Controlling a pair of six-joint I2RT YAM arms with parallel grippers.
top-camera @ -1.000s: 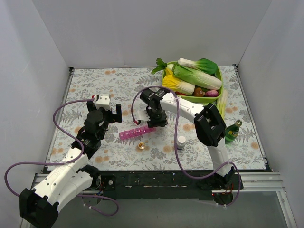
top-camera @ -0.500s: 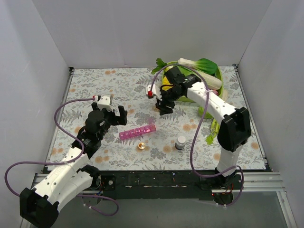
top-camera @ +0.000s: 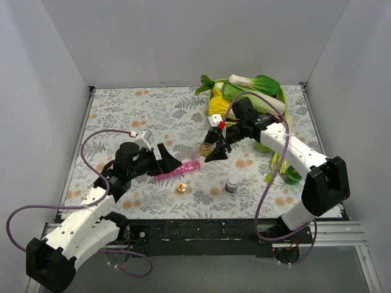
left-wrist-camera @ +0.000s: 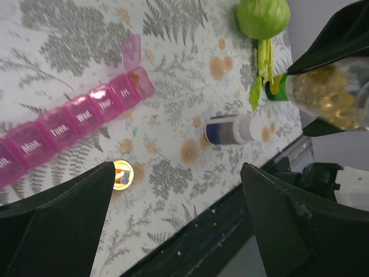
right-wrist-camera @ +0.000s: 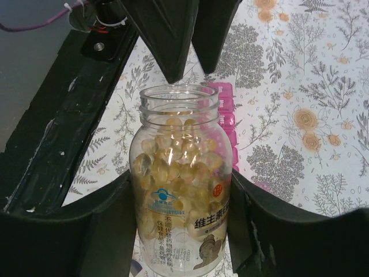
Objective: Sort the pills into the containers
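The pink pill organiser [top-camera: 190, 166] lies mid-table; the left wrist view shows it [left-wrist-camera: 75, 118] with its right end lid standing open. My right gripper [top-camera: 215, 146] is shut on a clear, uncapped bottle of yellow softgel pills [right-wrist-camera: 181, 173], held tilted above the table with its mouth toward the organiser's right end. The bottle also shows in the left wrist view [left-wrist-camera: 334, 95]. My left gripper [top-camera: 171, 162] is open and empty, hovering over the organiser's left part and hiding it from above. In the left wrist view the left gripper [left-wrist-camera: 177, 168] has wide-spread fingers.
A gold bottle cap [top-camera: 181, 188] lies just in front of the organiser. A small white bottle [top-camera: 233, 182] stands to its right. A green tray of vegetables [top-camera: 278, 131] fills the back right. A green bottle [left-wrist-camera: 275, 86] sits by the right arm.
My right arm lifted away from the organiser, and now shows the pill bottle tilted toward it. My left gripper moved right and down over the organiser's left part.
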